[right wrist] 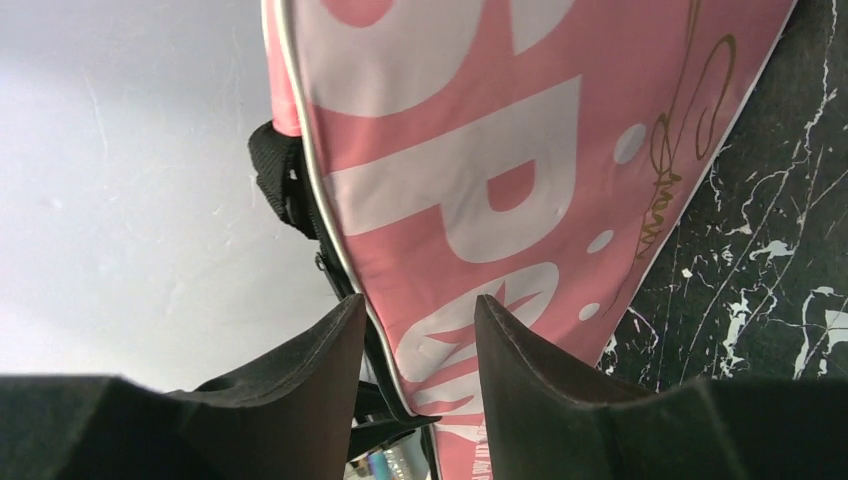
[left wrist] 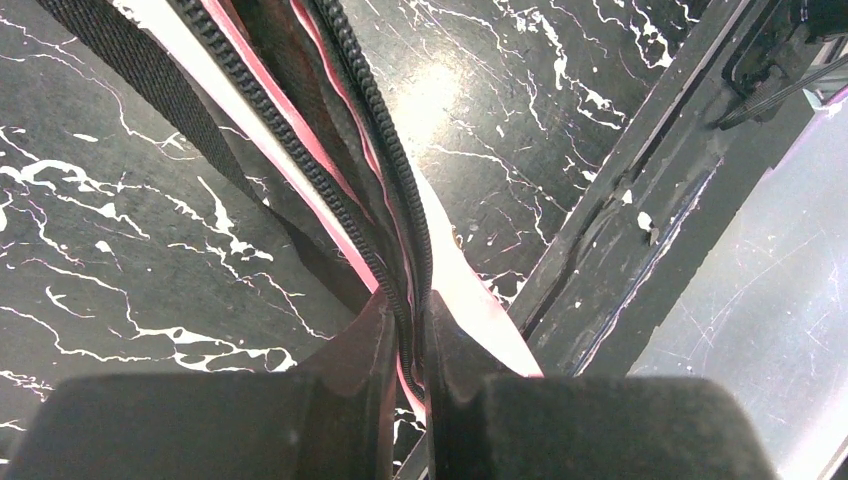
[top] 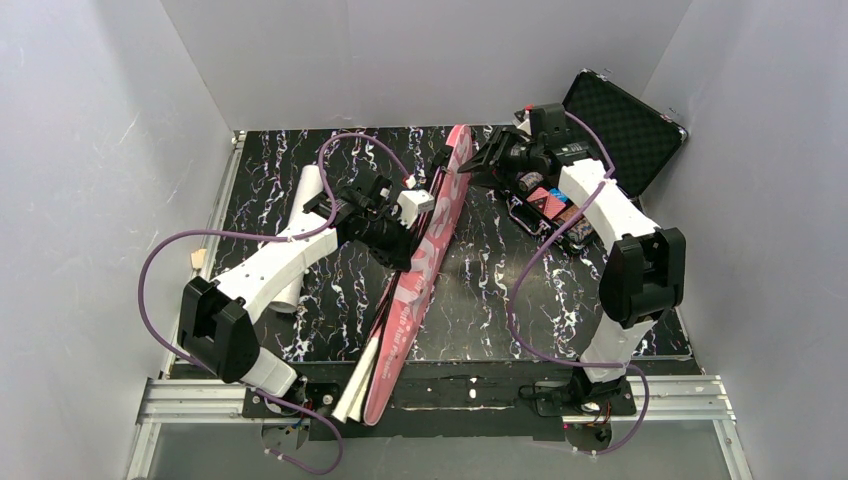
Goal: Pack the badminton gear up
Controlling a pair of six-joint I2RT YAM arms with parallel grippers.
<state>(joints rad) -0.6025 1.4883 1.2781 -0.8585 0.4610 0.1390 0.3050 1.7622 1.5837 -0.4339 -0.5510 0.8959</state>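
Observation:
The long pink "SPORT" bag (top: 425, 260) stands on its long edge, running diagonally from the back middle to the near edge. My left gripper (top: 405, 240) is shut on the bag's black zipper edge (left wrist: 390, 170) partway along; its fingers (left wrist: 360, 345) pinch both zipper rows. The black strap (left wrist: 130, 60) hangs beside it. My right gripper (top: 478, 165) is open at the bag's far end, its jaws apart on either side of the bag's piped edge (right wrist: 500, 180). A white tube (top: 303, 195) lies under my left arm. Rackets and shuttlecocks are hidden.
An open black foam-lined case (top: 625, 125) with coloured chips (top: 548, 197) sits at the back right under my right arm. A small tan object (top: 197, 258) lies at the table's left edge. Grey walls enclose the table on three sides.

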